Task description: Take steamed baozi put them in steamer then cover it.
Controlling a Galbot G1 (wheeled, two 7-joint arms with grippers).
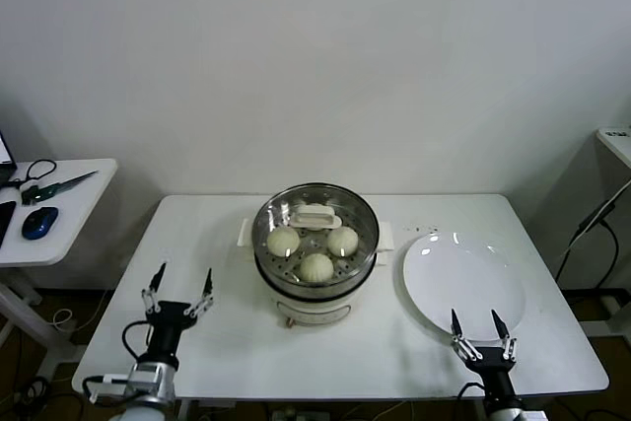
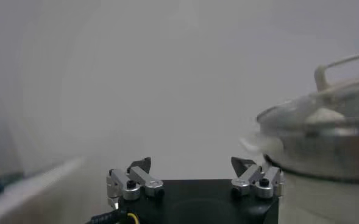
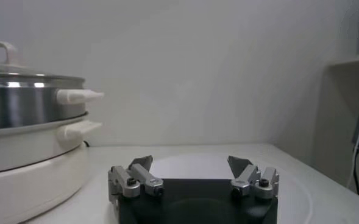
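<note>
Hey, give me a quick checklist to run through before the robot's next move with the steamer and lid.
1. Buns in steamer: three buns plainly seen, a fourth mostly behind the lid handle; cannot tell.
2. Lid on the steamer: seated, ok.
3. Plate free of buns: ok.
4. Left pincer open, holding nothing, near the table's front left: ok.
5. Right pincer open, holding nothing, at the plate's near edge: ok.
</note>
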